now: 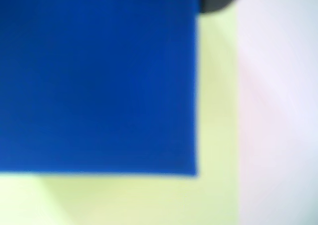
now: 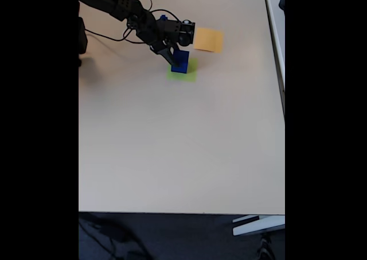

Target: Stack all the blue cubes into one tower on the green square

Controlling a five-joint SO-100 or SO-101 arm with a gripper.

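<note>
**Claw at the blue cube on the green square**

In the fixed view I see my claw (image 2: 174, 57) down at the blue cube (image 2: 180, 61), its dark fingers (image 2: 168, 54) against the cube's left side as that view shows it. The picture is too small for me to tell whether the claw is pinching the cube or standing spread beside it, so I cannot tell its state. I also cannot tell whether the blue shape is one cube or a stack; it looks a little taller than it is wide.

The cube stands on the green square (image 2: 190, 73), toward the square's upper left part in the fixed view, with green showing below and to the right of it. In the wrist view the cube (image 1: 97, 78) is a blurred blue block across the upper left, with the green square (image 1: 213, 111) showing along its right and lower edges, and a dark bit of the claw at the top edge.

Just up and right of the green square in the fixed view lies an orange square (image 2: 208, 39), near it but apart. The arm (image 2: 123, 7) reaches in from the upper left, cables trailing beside it. All of this sits on the pale desk (image 2: 183, 145).
</note>
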